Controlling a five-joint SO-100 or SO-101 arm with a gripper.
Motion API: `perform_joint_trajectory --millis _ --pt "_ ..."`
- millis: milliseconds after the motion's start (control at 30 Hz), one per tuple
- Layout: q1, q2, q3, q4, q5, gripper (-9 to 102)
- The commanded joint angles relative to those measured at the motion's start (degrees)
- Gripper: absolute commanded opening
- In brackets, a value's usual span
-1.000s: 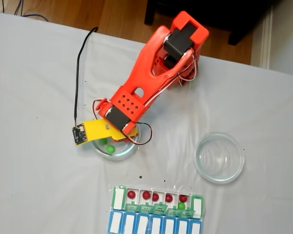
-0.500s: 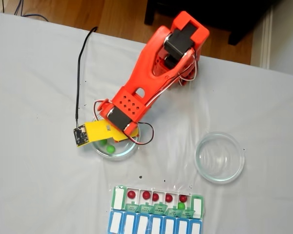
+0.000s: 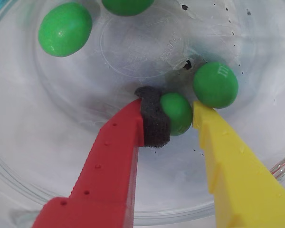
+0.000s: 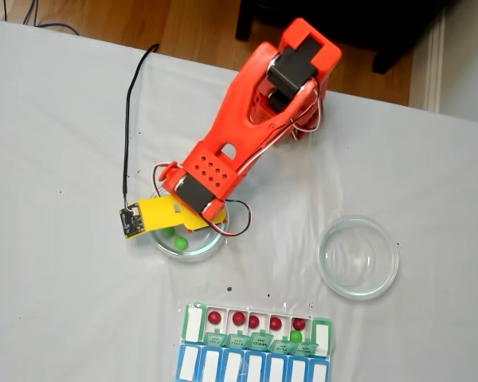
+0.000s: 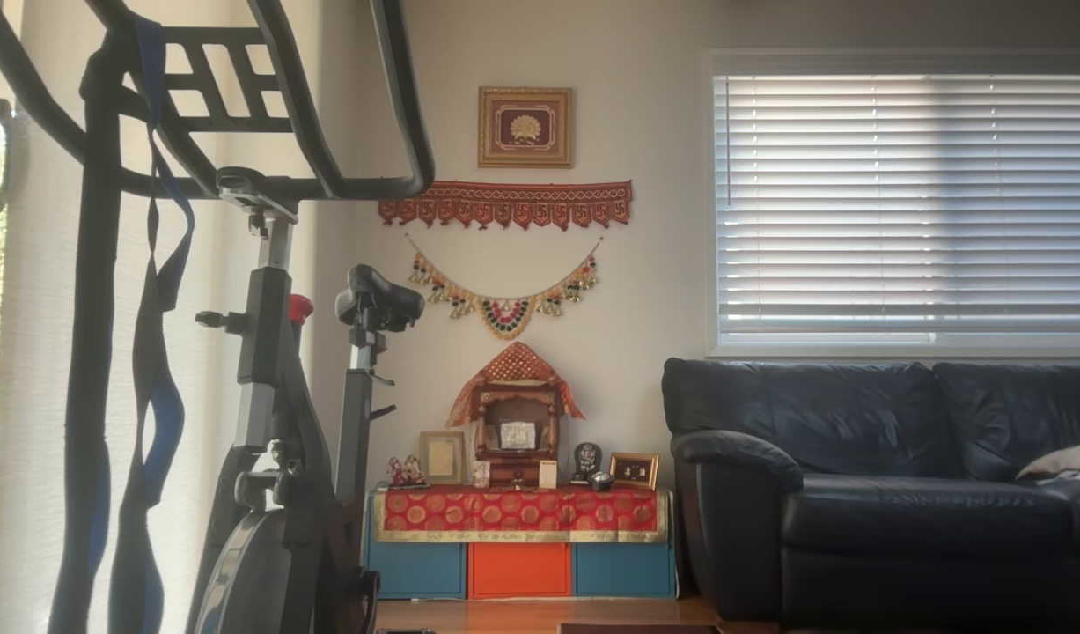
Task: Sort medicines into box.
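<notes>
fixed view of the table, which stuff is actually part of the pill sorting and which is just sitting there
Part of the job:
- gripper, open around a green ball
- left glass dish holding the green balls
- pill organizer's green row with five red balls and one green

Just lying about:
- empty right glass dish
- blue row, lids closed
- white tablecloth

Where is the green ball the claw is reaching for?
In the wrist view, the green ball lies in the glass dish, between the gripper's fingertips.
</notes>
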Motion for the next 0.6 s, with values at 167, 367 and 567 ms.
perform_joint_trajectory --millis 167,367,567 --pt "-0.62 6.33 -2.81 -6.24 6.15 1" --pt "-1.32 9.67 -2.37 -12.3 10.55 1" --pt "-2.46 8.61 -9.49 -10.46 14.85 1"
